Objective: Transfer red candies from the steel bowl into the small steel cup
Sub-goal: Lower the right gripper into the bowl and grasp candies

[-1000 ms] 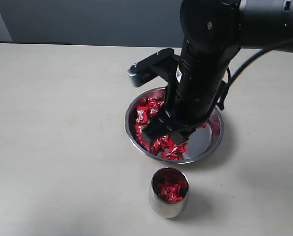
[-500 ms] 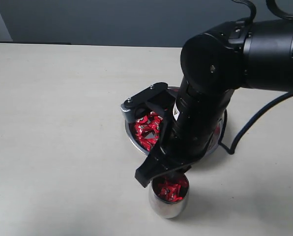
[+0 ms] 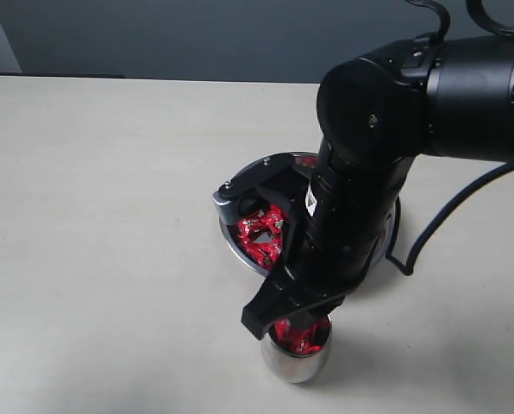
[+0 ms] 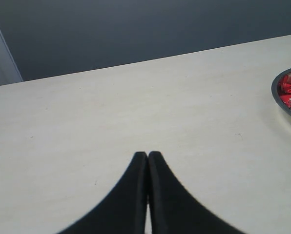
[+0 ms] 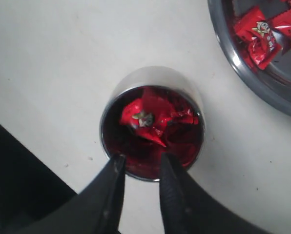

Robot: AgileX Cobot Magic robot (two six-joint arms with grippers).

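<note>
Right jaws spread, empty, above small steel cup (image 5: 150, 77) of red candies (image 5: 145, 117); left jaws pressed together; steel bowl (image 5: 257, 84) beside

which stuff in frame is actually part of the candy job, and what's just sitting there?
In the job: red candies, steel bowl, small steel cup, right gripper (open, over the cup).
Not in it: left gripper (shut, holding nothing), table.

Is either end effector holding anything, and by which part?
Nothing. The right end effector hangs open, empty, over the small steel cup; the left end effector is shut, empty.
</note>
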